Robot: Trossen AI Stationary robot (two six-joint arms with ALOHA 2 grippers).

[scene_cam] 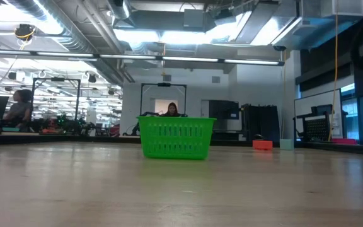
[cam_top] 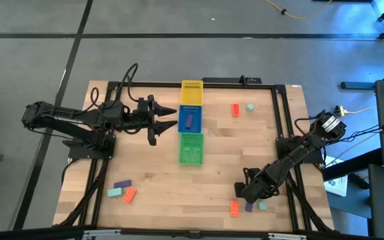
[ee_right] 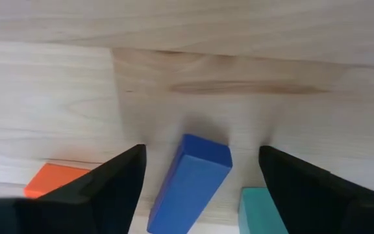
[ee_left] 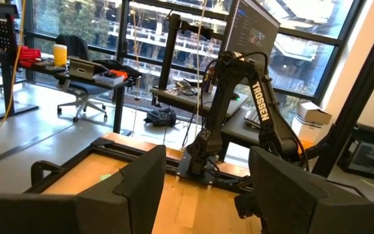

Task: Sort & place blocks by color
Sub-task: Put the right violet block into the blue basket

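From above, we saw the right end effector (cam_top: pixel 248 194) reaching down beside three blocks (cam_top: pixel 248 207) at the desk's (cam_top: pixel 165 180) near edge. Its wrist camera showed open fingers (ee_right: pixel 102 188) straddling the purple block (ee_right: pixel 190 184). The left end effector (cam_top: pixel 167 119) hovered open beside the trays (cam_top: pixel 191 121).

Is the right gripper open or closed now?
Open. The right gripper has its fingers spread on both sides of the purple block, not touching it.

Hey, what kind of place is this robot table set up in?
Probably a robotics lab in an open-plan office: exposed ceiling ducts, desks with a seated person behind, a wooden table carrying two arms and a green basket.
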